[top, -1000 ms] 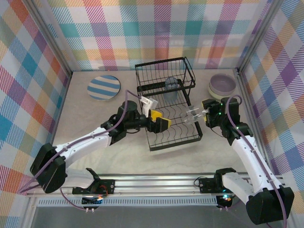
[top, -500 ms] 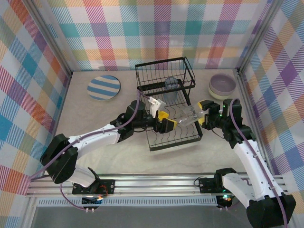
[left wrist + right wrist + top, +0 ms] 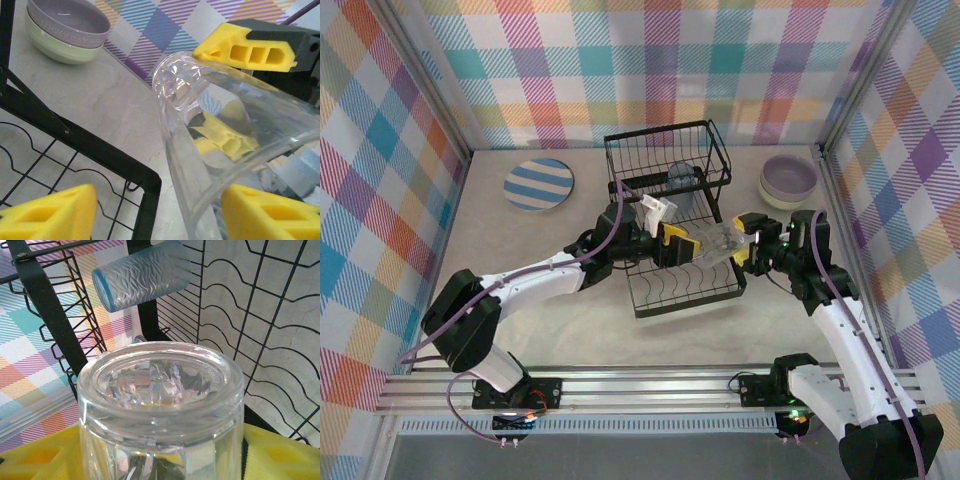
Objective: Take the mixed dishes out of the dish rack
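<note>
My right gripper [image 3: 745, 248] [image 3: 160, 452] is shut on a clear drinking glass [image 3: 720, 240] [image 3: 160, 405], held on its side above the right end of the black dish rack [image 3: 670, 275] [image 3: 280, 330]. From the left, my left gripper [image 3: 682, 243] [image 3: 160, 215] reaches the glass [image 3: 210, 125]. Its yellow pads [image 3: 47, 212] straddle the glass's open rim, with a wide gap at the left pad. A grey-blue tumbler [image 3: 678, 178] [image 3: 142, 280] stands upside down on the rack's lower shelf. A blue-striped plate [image 3: 539, 184] rests on the table at the far left.
The lavender bowl [image 3: 788, 175] [image 3: 67, 17] sits stacked in the pale green bowl [image 3: 60, 50] at the back right, outside the rack. Plaid walls [image 3: 380, 200] close in both sides and the back. The rack's black corner frame [image 3: 100, 155] lies just below the left gripper.
The left arm has reached right across the rack until its jaws straddle the glass, and they have narrowed. The right gripper has carried the glass a little to the left.
</note>
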Tool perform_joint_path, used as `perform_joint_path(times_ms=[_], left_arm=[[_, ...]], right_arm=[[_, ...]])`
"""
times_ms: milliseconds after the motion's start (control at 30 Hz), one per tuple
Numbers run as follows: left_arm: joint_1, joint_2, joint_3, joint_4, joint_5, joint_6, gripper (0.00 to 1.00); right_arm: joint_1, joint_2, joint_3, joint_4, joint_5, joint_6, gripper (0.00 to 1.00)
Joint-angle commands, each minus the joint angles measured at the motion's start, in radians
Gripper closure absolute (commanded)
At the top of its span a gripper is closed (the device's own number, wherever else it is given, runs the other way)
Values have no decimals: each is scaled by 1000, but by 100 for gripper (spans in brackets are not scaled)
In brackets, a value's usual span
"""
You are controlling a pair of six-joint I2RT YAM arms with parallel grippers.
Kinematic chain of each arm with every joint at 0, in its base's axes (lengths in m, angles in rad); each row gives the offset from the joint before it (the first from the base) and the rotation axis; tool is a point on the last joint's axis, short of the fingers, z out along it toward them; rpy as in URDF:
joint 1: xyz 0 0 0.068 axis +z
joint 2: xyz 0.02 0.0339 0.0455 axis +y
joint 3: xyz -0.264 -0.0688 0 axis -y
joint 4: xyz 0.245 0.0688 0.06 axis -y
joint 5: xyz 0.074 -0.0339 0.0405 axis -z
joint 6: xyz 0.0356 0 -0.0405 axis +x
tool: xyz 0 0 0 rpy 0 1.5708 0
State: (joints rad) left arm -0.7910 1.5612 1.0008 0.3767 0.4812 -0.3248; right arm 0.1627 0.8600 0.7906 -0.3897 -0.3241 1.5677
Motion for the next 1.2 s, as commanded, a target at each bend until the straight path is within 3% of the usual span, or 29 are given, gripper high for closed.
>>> perform_joint_path(times_ms=[0, 267, 533, 600, 700, 733, 767, 800, 1033, 1167], left_arm=[[-11, 16, 40, 40, -9, 4, 40], [-14, 26, 50, 64, 23, -25, 60], [-17, 18, 56, 75, 53, -76, 99], [-18, 6, 56, 61, 50, -86, 100], [-20, -25, 42, 46, 23, -89, 100], [-20, -37, 33, 40, 6, -91, 100], [-20, -50, 26, 26, -14, -91, 100], [-20, -60, 23, 11, -29, -90, 100], [-20, -124, 35, -107, -120, -110, 100], [-19, -174, 82, -282, -209, -113, 100]], right_arm=[[-8, -21, -8, 30, -34, 50, 50], [-8, -10, -8, 41, -46, 52, 50], [-8, 11, -7, 77, -56, 52, 49], [-8, 18, -8, 98, -62, 47, 46], [-8, 17, -17, 142, -52, 46, 33], [-8, 15, -16, 140, -44, 40, 27], [-8, 10, -14, 137, -29, 32, 9], [-8, 6, -11, 127, -14, 26, 1], [-8, -34, 35, 93, 84, -94, 1], [-7, -61, 108, -22, 176, -234, 1]])
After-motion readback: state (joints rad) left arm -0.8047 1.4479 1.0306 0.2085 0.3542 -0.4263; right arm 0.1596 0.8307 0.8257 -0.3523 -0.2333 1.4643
